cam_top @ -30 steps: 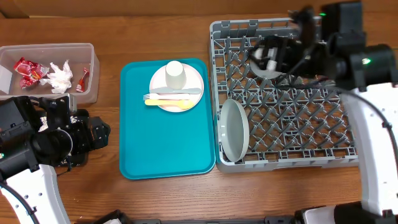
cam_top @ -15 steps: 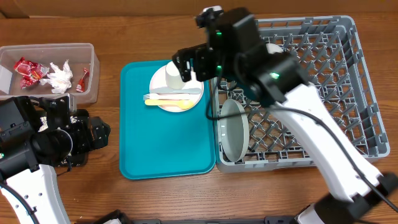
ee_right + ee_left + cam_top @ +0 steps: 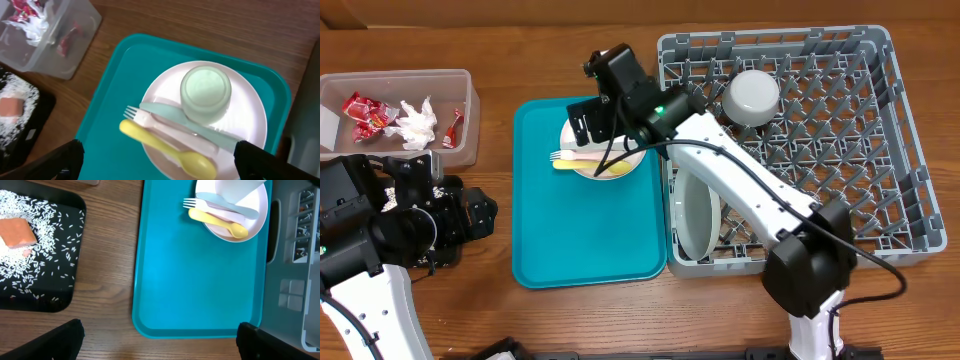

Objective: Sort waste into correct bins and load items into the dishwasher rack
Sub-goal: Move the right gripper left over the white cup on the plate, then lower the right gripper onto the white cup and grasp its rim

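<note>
**Two end effectors wide open, dishes half racked**

Both arms hold nothing. The right end effector (image 3: 160, 165) hovers over the far end of the teal tray (image 3: 585, 235), directly above the pink plate (image 3: 245, 127), with its jaws spread wide. On that plate stands the cup (image 3: 205, 94). A fork (image 3: 142, 118), a yellow spoon (image 3: 165, 150) and a pale knife (image 3: 200, 129) lie side by side just nearer than the cup.

The left end effector (image 3: 160, 347) hangs left of the teal tray, jaws equally wide, over the tabletop (image 3: 570, 320).

Just left of the teal tray sits the black tray (image 3: 70, 287), holding scattered rice (image 3: 50, 250) and an orange cube (image 3: 17, 232). Beyond it, off the teal tray's far left corner, the tub (image 3: 468, 110) contains red wrappers (image 3: 362, 112) and a napkin (image 3: 417, 125).

The rack (image 3: 840, 160) sits just right of the teal tray. The grey plate (image 3: 698, 212) stands on edge along the rack's side nearest the teal tray, and the bowl (image 3: 752, 93) sits at the rack's far side.
</note>
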